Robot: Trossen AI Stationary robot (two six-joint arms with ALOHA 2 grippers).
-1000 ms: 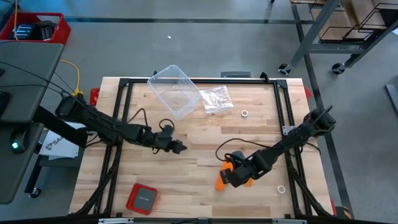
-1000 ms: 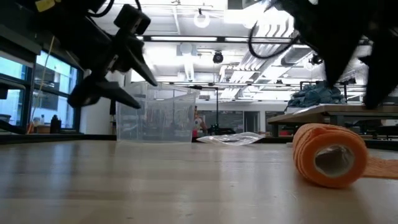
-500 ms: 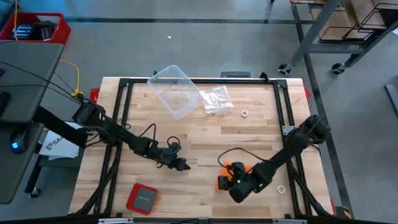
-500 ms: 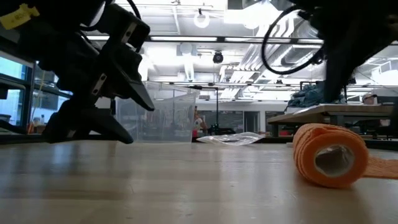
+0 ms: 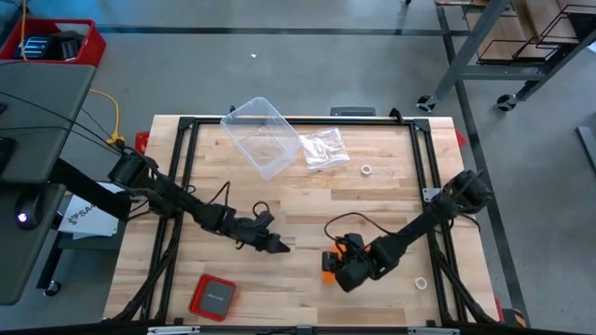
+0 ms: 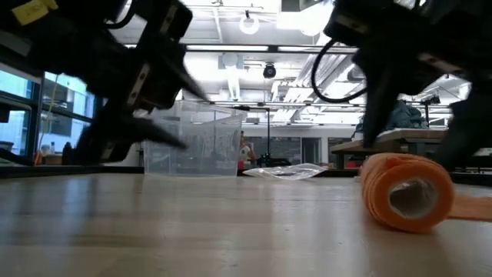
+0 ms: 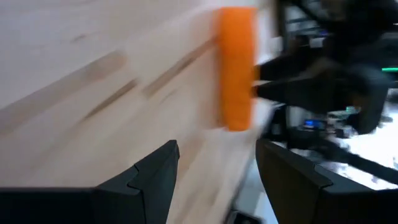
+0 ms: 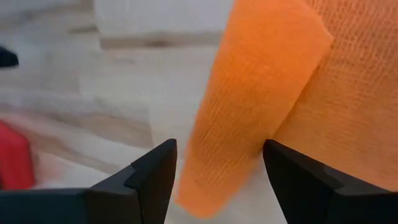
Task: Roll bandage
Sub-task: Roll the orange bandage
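— Two fingers of my right gripper [image 8: 214,180] stand apart, dark and smooth, with nothing between them; just beyond their tips is the bandage [image 8: 261,93].

— What does it feel like to look at?

— Soft, bright orange, a closed, finely crinkled weave. From table height the bandage [image 6: 406,191] is a compact cylinder lying on its side, hollow core showing, with a flat tail trailing off along the wood. From above, my right gripper [image 5: 346,273] hangs right over it, so only orange edges of the bandage [image 5: 328,275] peek out.

— And your other hand?

— My left gripper [image 7: 214,168] is also spread, its two angular black fingers wide of each other and empty, aimed across the pale planked table [image 5: 307,200] at the roll. It sits near the table's middle [image 5: 277,247], a little apart from the bandage.

— Anything farther out?

— One clear, rigid plastic tub [image 5: 263,136], a crinkled clear bag [image 5: 325,147], and a flat red square case [image 5: 212,296] with rounded corners.
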